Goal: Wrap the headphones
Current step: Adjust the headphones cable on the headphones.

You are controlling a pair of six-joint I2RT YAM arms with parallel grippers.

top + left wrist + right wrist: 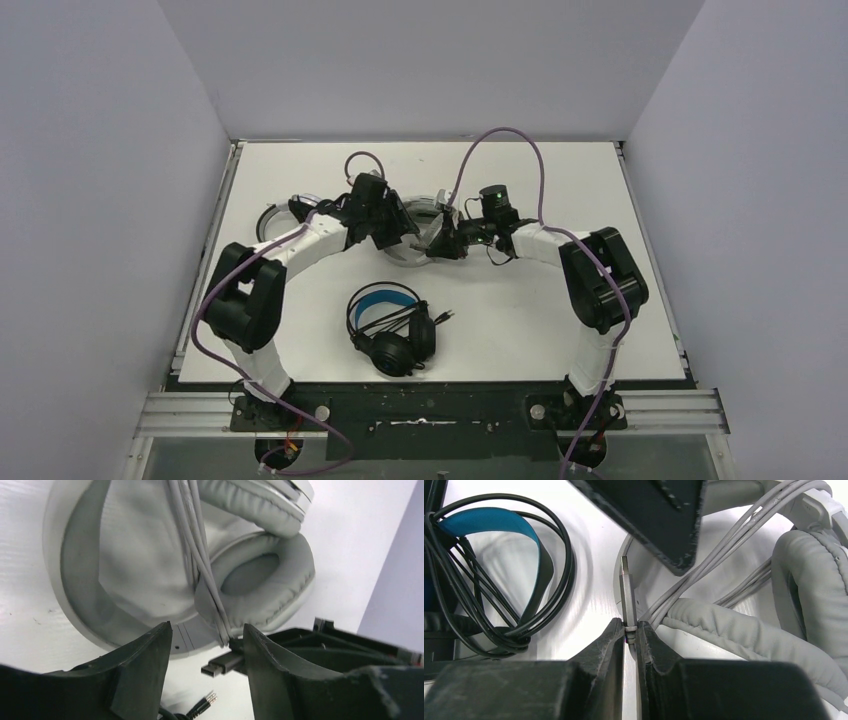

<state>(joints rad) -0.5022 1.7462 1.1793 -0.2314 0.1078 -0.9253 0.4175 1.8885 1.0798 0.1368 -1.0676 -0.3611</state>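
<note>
A black headset (392,335) with a blue-lined headband (499,522) is seen lying near the front of the table (560,330), its black cable (566,575) looped around it. At mid-table lies a grey headset (260,575) with padded ear cushions. Its pale cable (200,555) is bundled across it and its USB plug (626,590) is pinched in the right gripper (630,630). A third, pale headset (272,214) is only partly visible at far left.

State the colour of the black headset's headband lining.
The lining is blue; right wrist view shows it best.

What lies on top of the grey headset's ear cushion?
Several strands of pale cable cross the ear cushion, leading to a USB plug pinched in the right pincer. Anything beneath the cushion is covered.
</note>
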